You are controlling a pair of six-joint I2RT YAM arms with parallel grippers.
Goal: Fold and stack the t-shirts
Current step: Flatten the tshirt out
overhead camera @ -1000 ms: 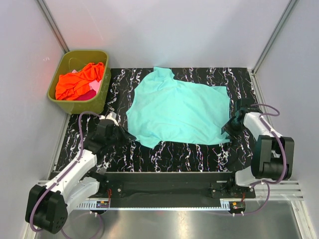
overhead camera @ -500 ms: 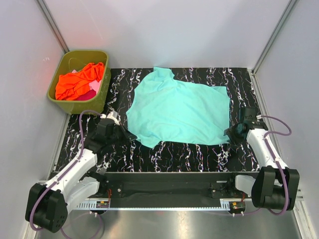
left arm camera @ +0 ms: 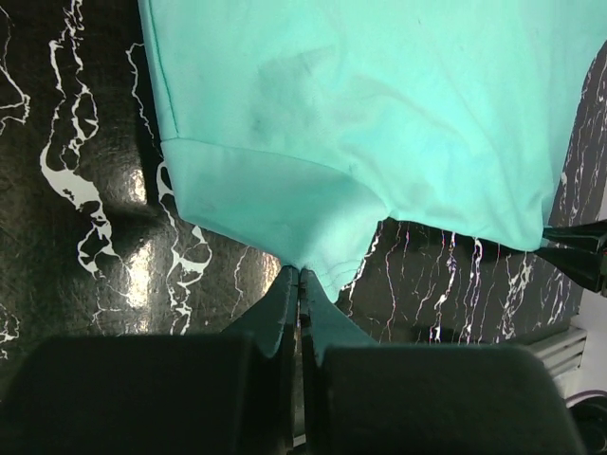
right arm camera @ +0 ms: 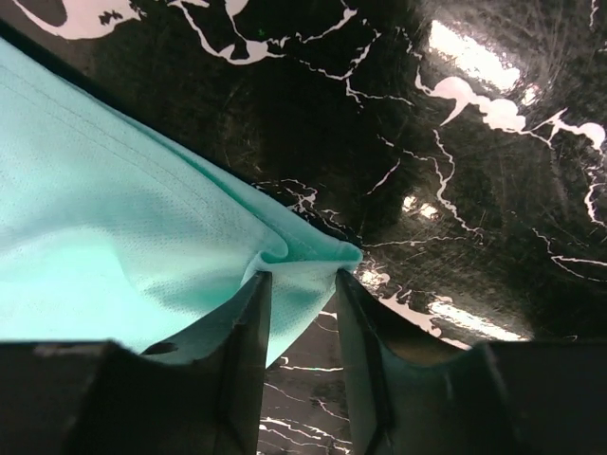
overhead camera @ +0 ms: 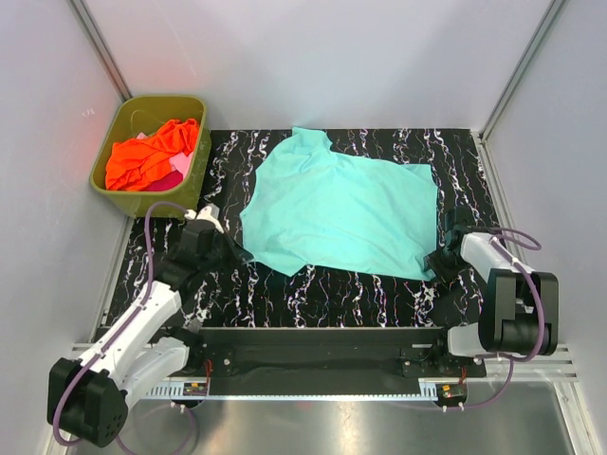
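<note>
Teal t-shirt (overhead camera: 337,213) lies spread on the table (overhead camera: 332,296) between your grippers: your left gripper (left arm camera: 301,284) is pinched tight on one corner at its tip, your right gripper (right arm camera: 297,299) stands parted, another corner lying between its jaws

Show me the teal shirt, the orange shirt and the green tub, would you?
teal t-shirt (overhead camera: 341,213): top view, middle of the spread cloth.
orange t-shirt (overhead camera: 147,156): top view, crumpled heap inside the tub.
olive-green tub (overhead camera: 142,201): top view, its near outer wall.
</note>
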